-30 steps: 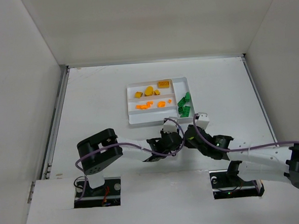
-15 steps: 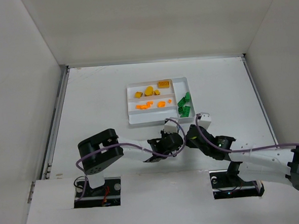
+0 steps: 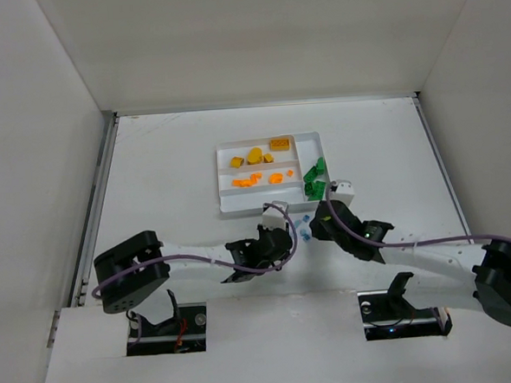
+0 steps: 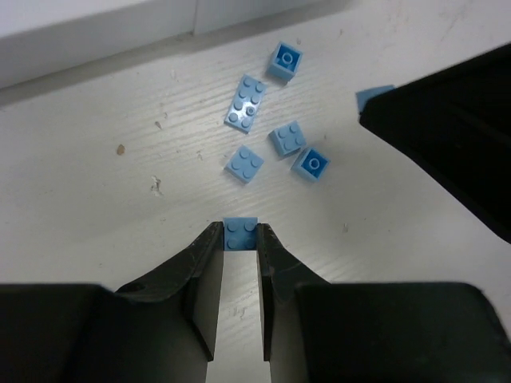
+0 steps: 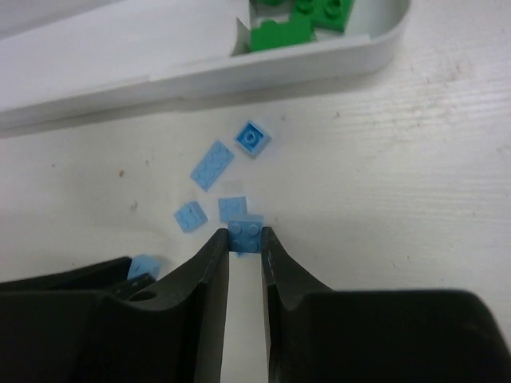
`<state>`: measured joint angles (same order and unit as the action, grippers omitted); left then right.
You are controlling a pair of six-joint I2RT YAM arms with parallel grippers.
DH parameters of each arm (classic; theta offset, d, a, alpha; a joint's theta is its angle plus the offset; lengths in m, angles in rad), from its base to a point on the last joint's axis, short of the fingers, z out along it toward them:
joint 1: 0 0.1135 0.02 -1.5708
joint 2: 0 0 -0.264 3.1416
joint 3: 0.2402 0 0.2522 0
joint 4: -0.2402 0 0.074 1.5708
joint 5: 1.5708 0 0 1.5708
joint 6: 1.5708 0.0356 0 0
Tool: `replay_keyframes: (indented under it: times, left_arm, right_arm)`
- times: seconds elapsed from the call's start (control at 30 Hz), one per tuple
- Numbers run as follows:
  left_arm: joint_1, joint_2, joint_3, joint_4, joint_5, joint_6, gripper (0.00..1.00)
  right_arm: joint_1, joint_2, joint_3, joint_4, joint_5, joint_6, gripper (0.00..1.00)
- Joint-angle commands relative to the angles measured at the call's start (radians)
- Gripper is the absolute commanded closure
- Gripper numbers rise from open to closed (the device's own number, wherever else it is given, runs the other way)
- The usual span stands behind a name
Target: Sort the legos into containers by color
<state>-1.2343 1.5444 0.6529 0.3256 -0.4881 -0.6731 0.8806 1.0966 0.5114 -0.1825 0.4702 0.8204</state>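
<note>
Entry: two small blue legos, one pinched in each gripper, near the white tray [image 3: 239, 207].
We list the left gripper [image 4: 240, 241] clenched on a light-blue brick [image 4: 240, 233] and the right gripper [image 5: 245, 241] clenched on a second blue brick [image 5: 245, 232] (lifted or resting, we cannot tell). Loose blue pieces [image 4: 247, 101] lie on the table [image 4: 96, 175]. Green bricks [image 5: 279, 36] sit in the tray's end section.

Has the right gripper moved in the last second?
Yes. In the top view the right gripper has shifted forward, ending closer to the near right corner of the tray.
</note>
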Motion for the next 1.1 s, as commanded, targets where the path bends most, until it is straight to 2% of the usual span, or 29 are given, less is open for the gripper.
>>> replay_keyframes:
  times: [0.0,0.33,0.47,0.53,0.6,0.73,0.83,0.9,0.97,1.07]
  left_arm:
    - [0.034,-0.110,-0.033,0.018,0.000,0.001,0.86]
    - [0.248,-0.283,-0.088,0.030,0.059,0.066,0.85]
    - [0.324,-0.291,-0.068,0.050,0.095,0.095,0.85]
    - [0.344,-0.282,-0.061,0.062,0.102,0.102,0.85]
    - [0.359,-0.267,-0.049,0.070,0.109,0.113,0.85]
    - [0.382,-0.238,-0.033,0.090,0.112,0.130,0.85]
    - [0.399,-0.208,-0.015,0.092,0.114,0.145,0.85]
    - [0.414,-0.179,-0.004,0.099,0.115,0.150,0.84]
    - [0.427,-0.150,0.010,0.104,0.126,0.150,0.84]
    - [0.434,-0.110,0.039,0.105,0.137,0.150,0.84]
  right_arm:
    - [-0.041,0.061,0.111,0.158,-0.059,-0.087,0.78]
    - [-0.163,0.393,0.361,0.218,-0.122,-0.230,0.78]
    - [-0.161,0.468,0.409,0.215,-0.117,-0.231,0.68]
    - [-0.160,0.448,0.401,0.218,-0.105,-0.230,0.58]
    - [-0.156,0.413,0.385,0.222,-0.097,-0.227,0.53]
    - [-0.136,0.309,0.310,0.216,-0.078,-0.216,0.53]
    - [-0.101,0.229,0.204,0.213,-0.067,-0.176,0.62]
    - [-0.076,0.197,0.145,0.193,-0.062,-0.161,0.63]
    - [-0.049,0.169,0.098,0.161,-0.051,-0.124,0.61]
    - [0.000,0.143,0.044,0.130,-0.047,-0.090,0.51]
